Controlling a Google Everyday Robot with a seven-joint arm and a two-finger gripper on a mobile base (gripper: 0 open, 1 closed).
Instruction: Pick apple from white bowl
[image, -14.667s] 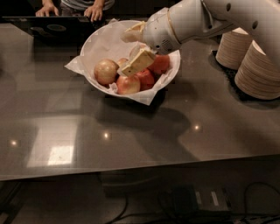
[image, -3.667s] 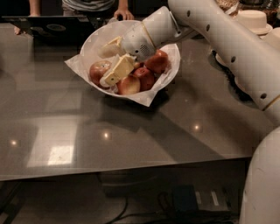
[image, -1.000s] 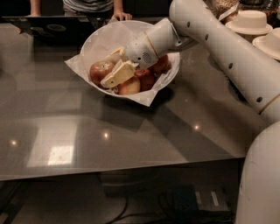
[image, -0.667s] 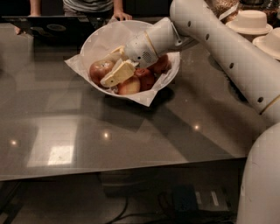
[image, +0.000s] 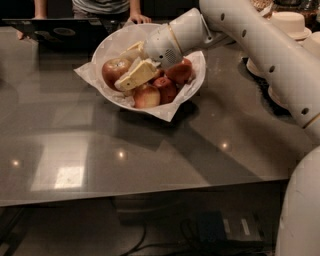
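Note:
The white bowl (image: 112, 42), lined with crumpled white paper, stands on the dark table at the back centre. The apple (image: 113, 71), yellowish-tan with a red blush, lies at the bowl's left side. My gripper (image: 123, 70) reaches into the bowl from the right. It is open, with one pale finger (image: 132, 50) behind the apple and the other finger (image: 136, 75) in front of it, low among the fruit. I cannot tell whether the pads touch the apple.
Two deep-red apples (image: 180, 72) lie in the bowl right of the gripper, and a pink-yellow apple lies just below its fingers. Stacked beige paper plates (image: 306, 46) stand at the right. A laptop (image: 60, 33) and a person's hands are behind the bowl.
Over the last second the gripper has visibly moved. Compared with the oldest frame, the gripper has shifted left inside the bowl, from over the red apples to the tan apple.

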